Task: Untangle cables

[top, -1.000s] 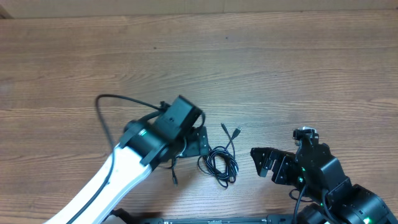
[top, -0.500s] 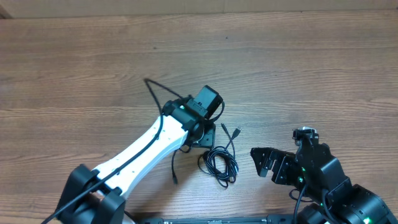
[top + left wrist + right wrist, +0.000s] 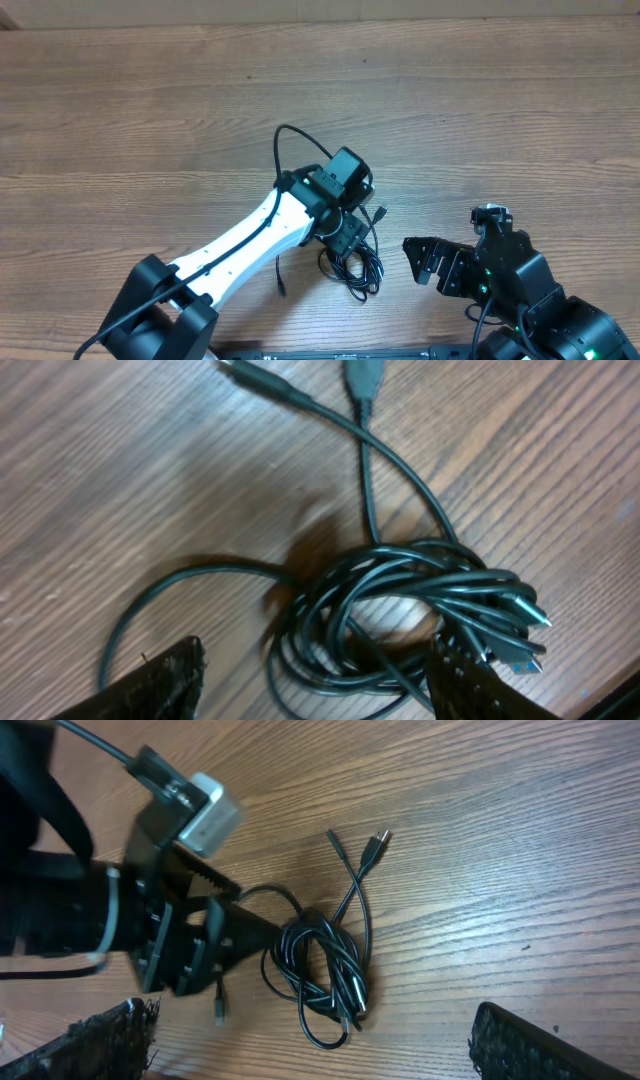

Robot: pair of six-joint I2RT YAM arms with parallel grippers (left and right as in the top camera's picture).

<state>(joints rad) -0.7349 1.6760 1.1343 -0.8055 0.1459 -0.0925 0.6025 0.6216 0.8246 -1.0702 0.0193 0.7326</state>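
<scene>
The cables [image 3: 356, 266] lie as one tangled black coil on the wooden table. Two plug ends [image 3: 371, 209] stick out on its far side, and a loose tail [image 3: 281, 285] trails to its left. My left gripper [image 3: 347, 243] hangs low over the coil's left part. In the left wrist view its fingers [image 3: 160, 685] stand wide apart and open, with the coil [image 3: 400, 610] lying between and just ahead of them. My right gripper [image 3: 418, 262] rests open to the right of the coil, apart from it. The right wrist view shows the coil [image 3: 325, 970] ahead of those wide fingers [image 3: 540, 1040].
The left arm's own thicker black wire [image 3: 290, 140] arcs up above its wrist. Bare wooden table [image 3: 320, 90] stretches across the far side. The right arm's base [image 3: 560, 320] fills the near right corner.
My left arm has swung to the right and come down to hover above the cable coil, its jaws narrowing somewhat. The coil and the right arm have stayed put.
</scene>
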